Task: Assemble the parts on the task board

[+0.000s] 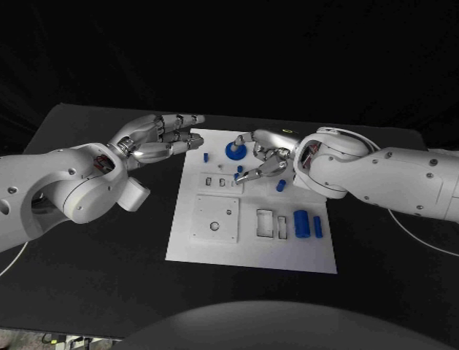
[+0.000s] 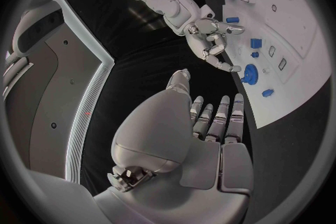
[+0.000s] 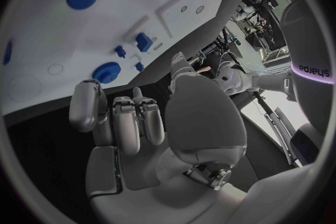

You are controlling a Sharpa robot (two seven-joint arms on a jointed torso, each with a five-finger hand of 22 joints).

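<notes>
Two robot hands are hovering over the far end of a white task board (image 1: 252,251) that is lying in the middle of a black tabletop (image 1: 103,270), with darkness surrounding it. The left robot hand (image 1: 161,137) is hanging at the board's far left corner, its fingers stretched out and slightly apart, holding nothing. The right robot hand (image 1: 266,157) is reaching over the far part of the board, its fingers loosely curled and apart; I am seeing nothing in its grip. A blue gear (image 1: 236,151) is sitting on the board between the two robot hands, just beside the right one's fingertips. Two blue cylinders (image 1: 308,224) are lying side by side nearer, at the board's right edge.
</notes>
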